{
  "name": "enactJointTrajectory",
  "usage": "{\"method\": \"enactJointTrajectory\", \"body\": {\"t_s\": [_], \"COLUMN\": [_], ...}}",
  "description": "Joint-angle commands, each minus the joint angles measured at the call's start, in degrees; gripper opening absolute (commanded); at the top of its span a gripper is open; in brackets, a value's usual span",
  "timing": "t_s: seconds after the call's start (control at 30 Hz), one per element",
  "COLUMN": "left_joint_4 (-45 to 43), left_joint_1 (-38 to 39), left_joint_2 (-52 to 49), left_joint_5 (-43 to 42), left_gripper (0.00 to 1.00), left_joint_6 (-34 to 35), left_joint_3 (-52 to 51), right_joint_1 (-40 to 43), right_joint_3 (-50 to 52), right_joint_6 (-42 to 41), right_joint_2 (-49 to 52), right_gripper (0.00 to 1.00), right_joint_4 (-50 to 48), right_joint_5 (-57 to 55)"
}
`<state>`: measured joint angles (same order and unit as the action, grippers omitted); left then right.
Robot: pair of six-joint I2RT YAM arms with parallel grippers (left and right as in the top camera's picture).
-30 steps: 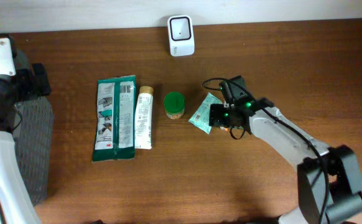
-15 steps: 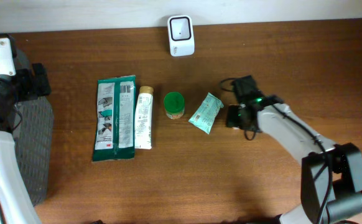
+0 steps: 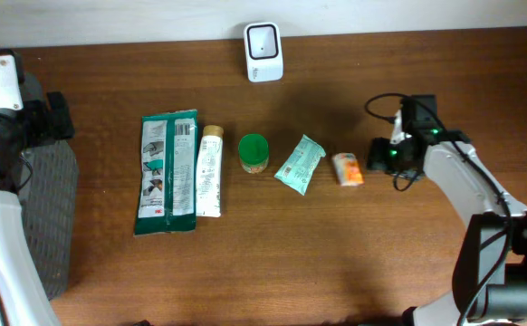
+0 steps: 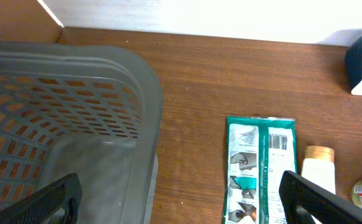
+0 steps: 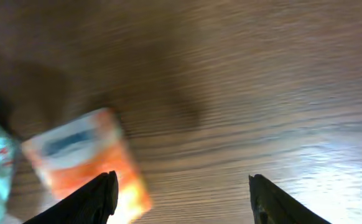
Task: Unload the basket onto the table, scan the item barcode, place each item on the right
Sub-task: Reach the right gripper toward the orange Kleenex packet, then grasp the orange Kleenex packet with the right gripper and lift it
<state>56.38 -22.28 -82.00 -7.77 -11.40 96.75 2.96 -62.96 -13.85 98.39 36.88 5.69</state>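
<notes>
**A:** Where is the orange packet [image 3: 347,168] lying?

**B:** It is lying flat on the table [image 3: 426,72], just beside the teal pouch [image 3: 300,164]. It is ending a row with the jar [image 3: 253,153], the tube [image 3: 209,170] and the green pack [image 3: 167,172]. The scanner [image 3: 263,52] is standing at the back edge, well apart from it.

**A:** What is the right gripper [image 5: 184,199] doing?

**B:** It is hovering just beside the packet, its jaws standing apart with only bare wood showing between them.

**A:** And the left gripper [image 4: 181,199]?

**B:** It is hanging by the rim of the grey basket [image 4: 106,62], jaws spreading wide, holding nothing.

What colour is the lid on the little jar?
The lid is green; the overhead view shows it best.
</notes>
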Motion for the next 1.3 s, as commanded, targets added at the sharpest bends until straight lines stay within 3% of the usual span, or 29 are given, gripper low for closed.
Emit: {"method": "enactJointTrajectory", "body": {"t_s": [0.0, 0.1, 0.3, 0.63, 0.73, 1.1, 1.27], "left_joint_4": [-0.1, -0.1, -0.1, -0.1, -0.1, -0.1, -0.1], "left_joint_1": [-0.3, -0.3, -0.3, -0.3, -0.3, -0.3, -0.3], "left_joint_2": [0.0, 0.0, 0.0, 0.0, 0.0, 0.0, 0.0], "left_joint_5": [-0.8, -0.9, -0.9, -0.9, -0.9, -0.9, -0.9], "left_gripper": [0.99, 0.99, 0.99, 0.99, 0.99, 0.99, 0.99], "left_joint_6": [-0.9, -0.9, -0.9, -0.9, -0.9, -0.9, -0.9], "left_joint_3": [0.2, 0.2, 0.2, 0.2, 0.2, 0.2, 0.2], "right_joint_1": [1.5, -0.7, -8.6, -3.2, -6.2, -23.3, -26.7], "right_joint_3": [-1.1, -2.5, -3.2, -3.2, -3.2, -3.1, -2.9], "right_joint_6": [4.9, 6.6, 7.3, 8.2, 9.2, 8.9, 7.8], "right_joint_2": [0.6, 0.2, 1.2, 3.2, 3.2, 3.3, 4.2], "right_gripper": [0.64, 0.64, 0.65, 0.61, 0.54, 0.54, 0.53], "right_joint_4": [0.4, 1.6, -0.2, 1.5, 2.5, 3.7, 3.4], "right_joint_5": [6.5, 11.5, 9.1, 19.4, 18.2, -16.5, -25.9]}}
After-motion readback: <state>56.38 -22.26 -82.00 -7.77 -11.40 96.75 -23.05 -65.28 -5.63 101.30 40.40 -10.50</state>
